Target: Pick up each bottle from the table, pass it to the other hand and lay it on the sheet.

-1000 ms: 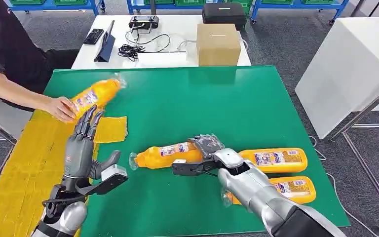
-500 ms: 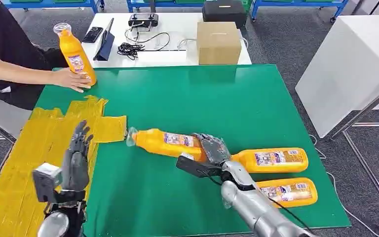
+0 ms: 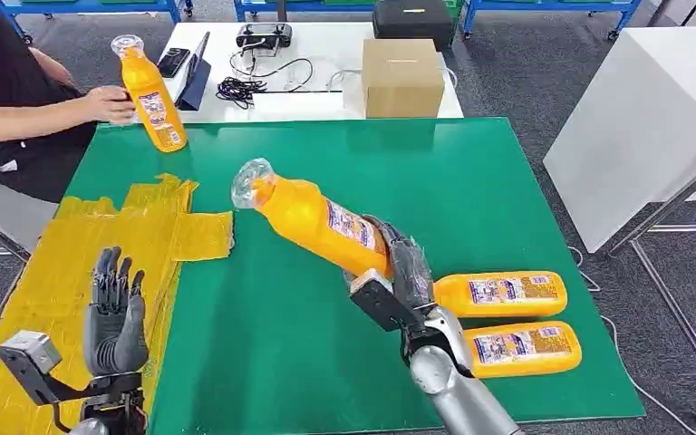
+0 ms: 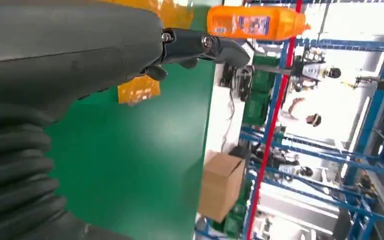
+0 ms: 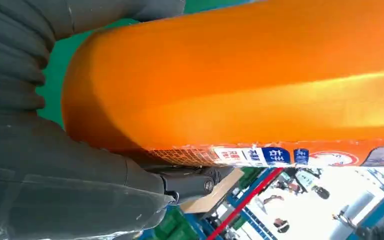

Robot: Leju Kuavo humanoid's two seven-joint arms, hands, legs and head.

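My right hand (image 3: 408, 276) grips an orange bottle (image 3: 313, 220) by its base and holds it lifted above the green table (image 3: 471, 181), tilted with its clear cap toward the far left. That bottle (image 5: 260, 80) lies across the right wrist view, close against my right hand (image 5: 80, 180). Two more orange bottles (image 3: 498, 294) (image 3: 518, 349) lie side by side on the table at the near right. My left hand (image 3: 115, 313) is raised over the yellow sheet (image 3: 63, 263) with fingers straight and apart, holding nothing; the left hand (image 4: 80, 55) also shows at the wrist.
A person's hand (image 3: 109, 102) holds another orange bottle (image 3: 151, 94) upright at the table's far left corner. Behind it a white table carries a cardboard box (image 3: 401, 78), cables and a controller. A white cabinet (image 3: 639, 127) stands to the right.
My right hand has lifted its bottle off the table and tilted it up. My left hand has drawn back toward me over the sheet. The person has moved their bottle farther away.
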